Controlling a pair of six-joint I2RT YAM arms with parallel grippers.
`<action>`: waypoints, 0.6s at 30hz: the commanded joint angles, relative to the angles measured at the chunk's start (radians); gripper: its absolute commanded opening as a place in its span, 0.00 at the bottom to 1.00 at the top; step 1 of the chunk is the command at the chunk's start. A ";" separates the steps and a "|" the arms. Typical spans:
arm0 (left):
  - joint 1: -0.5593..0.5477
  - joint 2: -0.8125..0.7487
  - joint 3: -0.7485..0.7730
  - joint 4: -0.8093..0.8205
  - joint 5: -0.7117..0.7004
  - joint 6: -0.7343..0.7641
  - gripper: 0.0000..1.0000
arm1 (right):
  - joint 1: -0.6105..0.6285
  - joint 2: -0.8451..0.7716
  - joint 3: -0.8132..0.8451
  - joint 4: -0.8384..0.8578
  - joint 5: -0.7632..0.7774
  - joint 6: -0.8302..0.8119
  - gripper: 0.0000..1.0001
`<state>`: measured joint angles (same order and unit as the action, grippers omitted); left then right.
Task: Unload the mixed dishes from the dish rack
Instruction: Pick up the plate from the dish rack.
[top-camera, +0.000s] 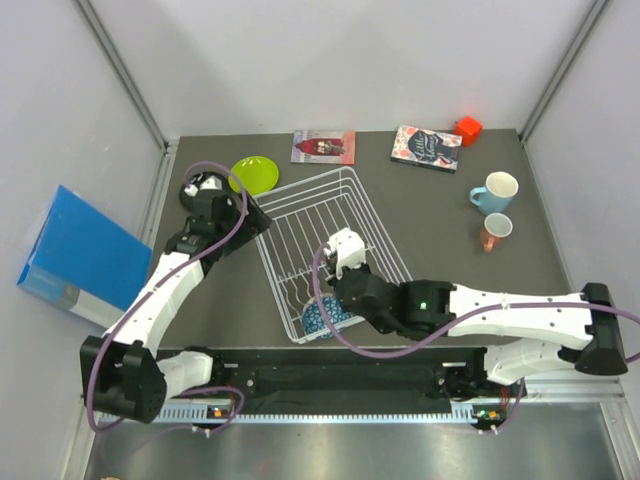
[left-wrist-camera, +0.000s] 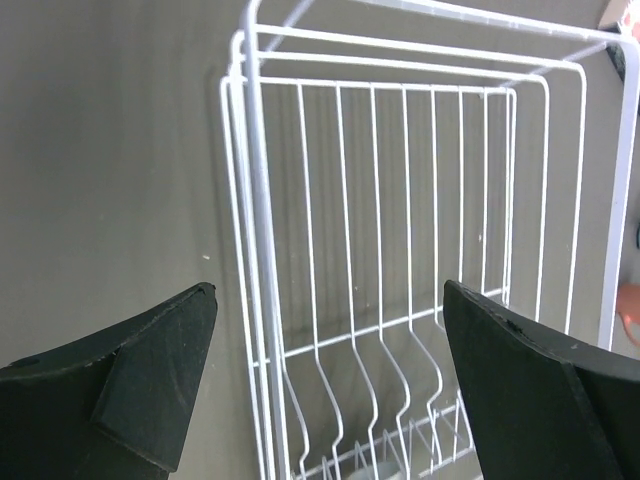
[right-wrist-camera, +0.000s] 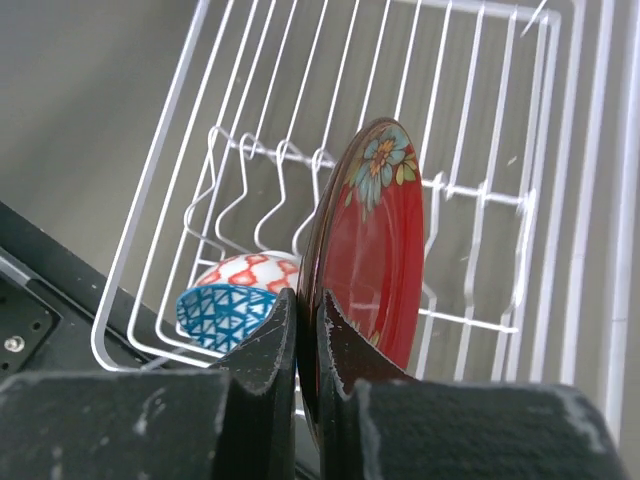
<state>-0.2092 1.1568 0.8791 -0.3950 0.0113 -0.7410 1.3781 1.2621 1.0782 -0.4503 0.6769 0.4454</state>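
Observation:
The white wire dish rack (top-camera: 325, 215) stands mid-table. In the right wrist view my right gripper (right-wrist-camera: 308, 295) is shut on the rim of the red patterned plate (right-wrist-camera: 375, 240), which stands on edge in the rack (right-wrist-camera: 480, 190). The blue-patterned bowl (right-wrist-camera: 228, 305) lies tipped in the rack's near corner and also shows from above (top-camera: 325, 315). My left gripper (left-wrist-camera: 330, 300) is open and empty above the rack's far left corner (left-wrist-camera: 245, 200). The lime green plate (top-camera: 255, 175), light blue mug (top-camera: 495, 192) and salmon-pink cup (top-camera: 495, 231) sit on the table. The black plate is left of the lime green plate, partly under my left arm.
Two books (top-camera: 323, 146) (top-camera: 426, 147) and a red block (top-camera: 467, 129) lie along the back edge. A blue box (top-camera: 80, 255) leans against the left wall. The right arm (top-camera: 500, 310) stretches across the near edge.

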 joint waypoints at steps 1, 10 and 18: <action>-0.004 0.033 0.101 0.047 0.073 0.058 0.99 | 0.042 -0.113 0.069 0.050 0.112 -0.183 0.00; -0.006 0.086 0.224 -0.015 0.243 0.072 0.99 | 0.108 -0.272 -0.116 0.302 0.112 -0.601 0.00; -0.077 0.040 0.261 0.009 0.475 0.158 0.99 | 0.286 -0.342 -0.438 0.620 0.240 -1.273 0.00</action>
<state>-0.2337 1.2484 1.0851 -0.4175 0.3305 -0.6586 1.5806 0.9253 0.7063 -0.0830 0.8093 -0.3832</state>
